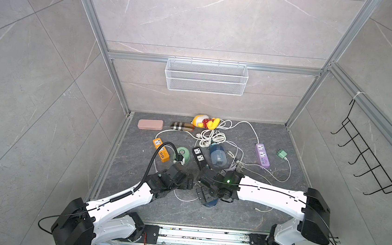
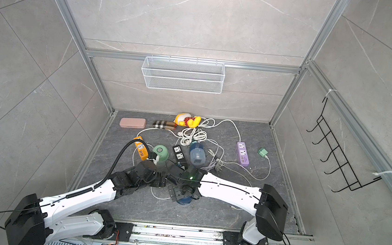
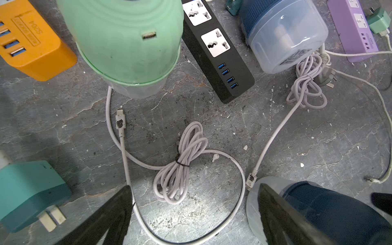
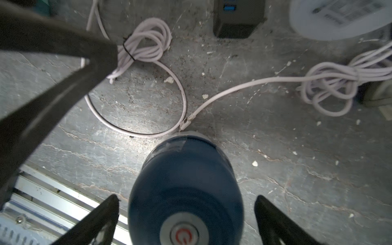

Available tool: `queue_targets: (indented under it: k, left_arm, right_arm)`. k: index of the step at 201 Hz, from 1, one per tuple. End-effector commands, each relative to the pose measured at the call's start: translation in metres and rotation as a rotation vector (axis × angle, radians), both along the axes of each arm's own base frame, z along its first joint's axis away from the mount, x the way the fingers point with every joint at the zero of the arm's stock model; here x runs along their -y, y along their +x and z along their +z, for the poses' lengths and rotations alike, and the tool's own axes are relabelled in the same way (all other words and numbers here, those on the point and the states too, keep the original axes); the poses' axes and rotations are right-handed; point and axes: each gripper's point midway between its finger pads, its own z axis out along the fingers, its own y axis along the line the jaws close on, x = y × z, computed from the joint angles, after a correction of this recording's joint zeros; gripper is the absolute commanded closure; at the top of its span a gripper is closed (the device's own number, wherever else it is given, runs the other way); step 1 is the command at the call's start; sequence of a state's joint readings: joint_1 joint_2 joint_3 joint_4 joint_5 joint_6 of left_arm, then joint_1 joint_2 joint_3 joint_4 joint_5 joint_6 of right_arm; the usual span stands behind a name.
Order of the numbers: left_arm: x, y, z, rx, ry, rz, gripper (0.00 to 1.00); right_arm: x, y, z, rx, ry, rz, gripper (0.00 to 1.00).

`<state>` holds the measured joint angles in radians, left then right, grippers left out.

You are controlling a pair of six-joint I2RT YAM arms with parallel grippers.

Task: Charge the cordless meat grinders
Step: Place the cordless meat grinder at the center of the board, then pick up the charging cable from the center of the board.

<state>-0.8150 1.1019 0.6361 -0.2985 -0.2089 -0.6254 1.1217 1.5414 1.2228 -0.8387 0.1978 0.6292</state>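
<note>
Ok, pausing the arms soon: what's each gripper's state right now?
Left gripper: open, holding nothing.
Right gripper: open, jaws either side of the dark blue dome-shaped grinder, not gripping it.

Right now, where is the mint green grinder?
In both top views the mint green grinder stands centre-left, between the orange power strip and the black power strip.

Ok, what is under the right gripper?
A dark blue grinder stands upright, untouched, between the open fingers of the right gripper. Its silver button faces up. In both top views the right arm covers most of it; only its lower edge shows.
</note>
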Motion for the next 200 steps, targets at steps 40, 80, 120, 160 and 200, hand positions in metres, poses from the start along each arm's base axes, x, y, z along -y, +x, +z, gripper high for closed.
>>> queue_targets:
  k: [40,80,120,160,200]
  left_arm:
    - [0.022,0.009,0.045,0.041,-0.011,-0.095,0.15]
    - [0.065,0.006,0.069,0.093,0.052,-0.238,0.2]
    - [0.1,0.0,0.078,0.12,-0.041,-0.302,0.2]
    - [0.104,-0.001,0.076,0.129,-0.058,-0.308,0.21]
    - [0.101,-0.003,0.071,0.128,-0.044,-0.321,0.21]
  right_arm:
    - [0.095,0.021,0.065,0.17,0.049,-0.338,0.11]
    - [0.173,0.007,0.024,0.093,0.074,-0.654,0.41]
    - [0.212,-0.015,-0.027,-0.006,0.063,-0.916,0.48]
    - [0.234,-0.028,-0.06,-0.07,0.049,-1.116,0.45]
    - [0.252,-0.036,-0.075,-0.085,0.077,-1.293,0.49]
